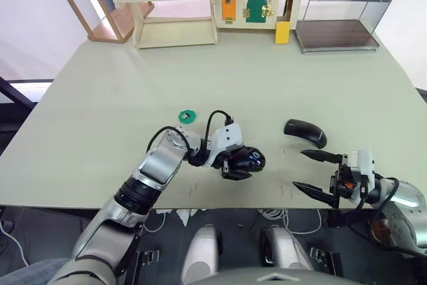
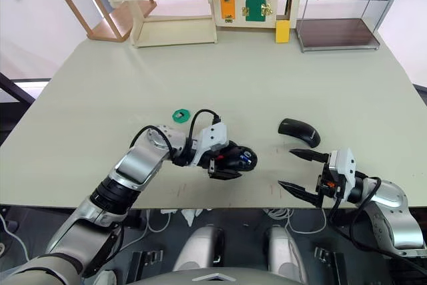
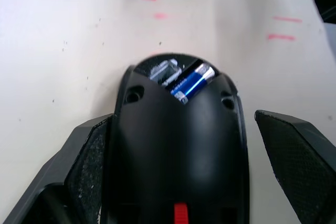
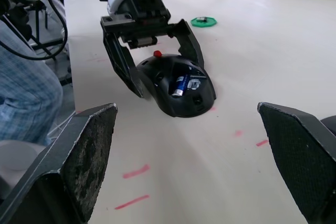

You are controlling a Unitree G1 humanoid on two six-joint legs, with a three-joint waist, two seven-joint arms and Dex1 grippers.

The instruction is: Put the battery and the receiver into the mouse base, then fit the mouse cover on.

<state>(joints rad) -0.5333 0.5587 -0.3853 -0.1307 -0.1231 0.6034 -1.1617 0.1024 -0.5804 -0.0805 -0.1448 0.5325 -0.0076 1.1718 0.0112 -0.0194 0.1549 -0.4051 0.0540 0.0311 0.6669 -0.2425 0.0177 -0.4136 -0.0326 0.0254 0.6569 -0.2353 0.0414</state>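
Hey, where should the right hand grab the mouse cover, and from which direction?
Probably across its two long sides near the middle, coming down from above. The mouse cover lies arched side up on the table, so its smooth hump gives no top hold and its narrow width suits the fingers. The right hand is open and just in front of it, apart from the mouse base.
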